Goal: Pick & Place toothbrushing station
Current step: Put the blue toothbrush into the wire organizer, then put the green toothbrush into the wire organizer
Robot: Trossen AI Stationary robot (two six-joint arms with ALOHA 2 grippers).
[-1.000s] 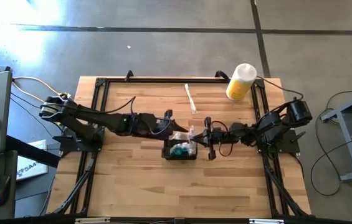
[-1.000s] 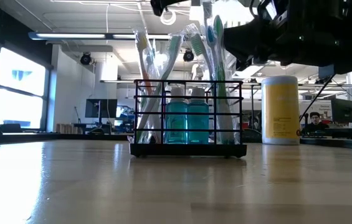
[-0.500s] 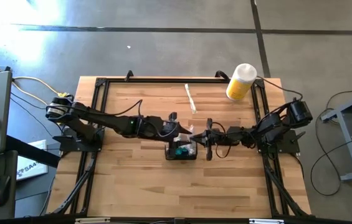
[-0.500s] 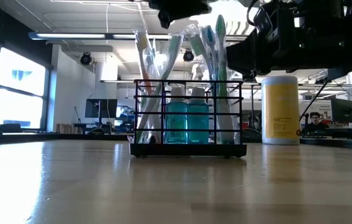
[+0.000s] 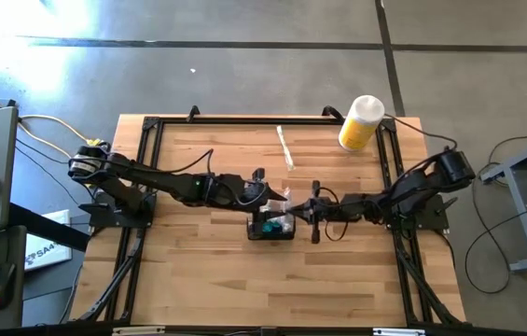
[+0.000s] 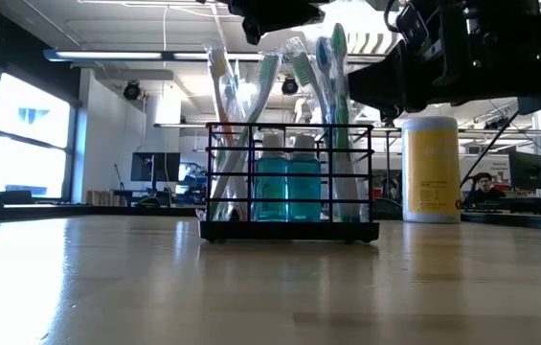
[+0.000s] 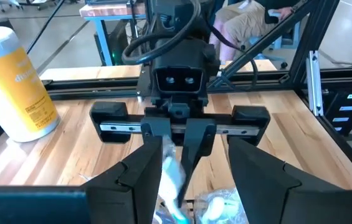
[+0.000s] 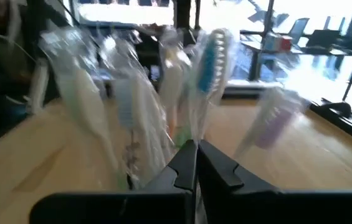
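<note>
Over the last second the left arm has reached further in, so the left gripper now hangs over the caddy with its fingers spread and empty; the right gripper, fingers pressed together on a toothbrush, has edged slightly away and sits just beside the caddy's right end. The toothbrushing station, a small black wire-mesh caddy holding wrapped toothbrushes and blue bottles, stands on the wooden table near its middle. Judging by this, a toothbrush is gripped, already lowered into the caddy, and its release remains. The left fingertips are cut off in the low view, so contact is uncertain; the destination, the caddy, shows.
</note>
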